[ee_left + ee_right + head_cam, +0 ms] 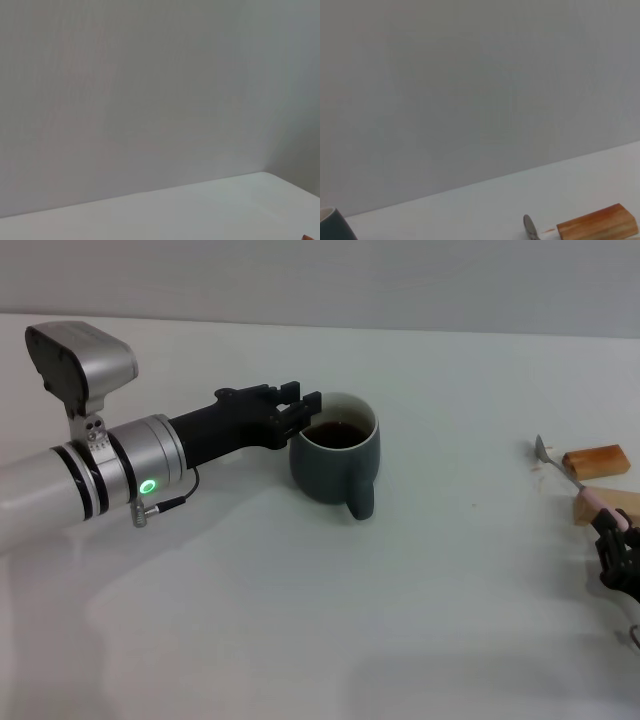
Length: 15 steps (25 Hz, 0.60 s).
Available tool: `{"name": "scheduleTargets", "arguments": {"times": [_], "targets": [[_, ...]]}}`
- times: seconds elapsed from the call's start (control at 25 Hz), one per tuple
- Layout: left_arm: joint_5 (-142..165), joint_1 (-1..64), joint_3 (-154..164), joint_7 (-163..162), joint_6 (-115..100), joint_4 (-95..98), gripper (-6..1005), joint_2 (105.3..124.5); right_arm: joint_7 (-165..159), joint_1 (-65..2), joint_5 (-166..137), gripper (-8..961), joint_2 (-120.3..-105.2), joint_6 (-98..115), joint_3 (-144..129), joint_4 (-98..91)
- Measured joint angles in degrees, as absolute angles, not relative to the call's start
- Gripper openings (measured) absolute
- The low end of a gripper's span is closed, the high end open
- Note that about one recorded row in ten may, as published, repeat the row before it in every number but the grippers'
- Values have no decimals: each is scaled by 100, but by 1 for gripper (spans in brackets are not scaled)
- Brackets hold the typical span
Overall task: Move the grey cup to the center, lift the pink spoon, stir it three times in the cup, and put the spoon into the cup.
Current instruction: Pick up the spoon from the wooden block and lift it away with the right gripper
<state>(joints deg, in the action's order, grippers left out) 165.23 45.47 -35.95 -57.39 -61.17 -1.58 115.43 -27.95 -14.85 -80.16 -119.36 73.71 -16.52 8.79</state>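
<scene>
The grey cup (335,462) stands upright near the middle of the table, dark liquid inside, its handle toward me. My left gripper (300,410) is at the cup's left rim, touching or nearly touching it. The pink spoon (585,490) lies at the far right, its silver bowl (541,448) pointing away from me and its pink handle resting on a wooden block. My right gripper (618,552) is at the near end of the handle, at the picture's right edge. The right wrist view shows a corner of the cup (331,225) and the spoon's bowl (530,227).
Two tan wooden blocks sit at the far right, one (596,458) beyond the spoon's handle and one (612,504) under it. The first also shows in the right wrist view (597,225). The white table (440,620) stretches between the cup and the spoon.
</scene>
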Motion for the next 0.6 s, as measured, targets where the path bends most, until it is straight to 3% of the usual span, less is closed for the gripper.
{"name": "scheduleTargets", "arguments": {"times": [0.6], "targets": [[16523,4525,-3601,-5739,-6117,-158,346,11557,-2795,-1490,-8051,98,-11929,7423,-1657,888]]}}
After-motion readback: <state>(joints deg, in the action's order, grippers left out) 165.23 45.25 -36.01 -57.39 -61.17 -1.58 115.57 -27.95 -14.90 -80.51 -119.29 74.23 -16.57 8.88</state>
